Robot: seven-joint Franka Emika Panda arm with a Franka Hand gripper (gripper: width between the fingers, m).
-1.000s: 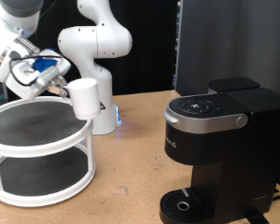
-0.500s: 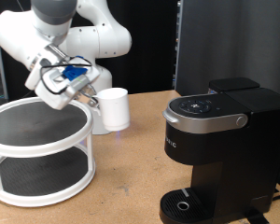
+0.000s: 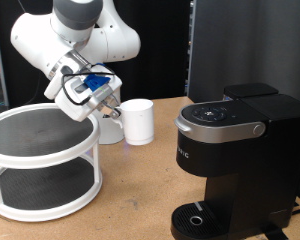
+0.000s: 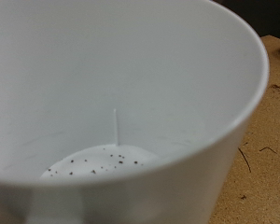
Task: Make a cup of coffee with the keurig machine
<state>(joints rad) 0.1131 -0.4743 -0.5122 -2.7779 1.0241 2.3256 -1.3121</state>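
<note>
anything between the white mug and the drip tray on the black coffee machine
Nothing visible does. The end effector carries the small white ceramic mug in open air; the space to the tall black coffee machine's round drip tray looks clear.

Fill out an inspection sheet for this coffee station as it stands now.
Surface: brown particleboard table, loose crumbs in the wrist view.
Job's things: small white ceramic cup held in the air, dark specks on its inside bottom; tall matte black keurig machine, lid down, drip tray bare.
Clutter: white two-tier round shelf.
Grippers: gripper at the cup's side, carrying it.
Cables: black cable looped at the gripper.
Surroundings: white robot arm base, black panel behind.
</note>
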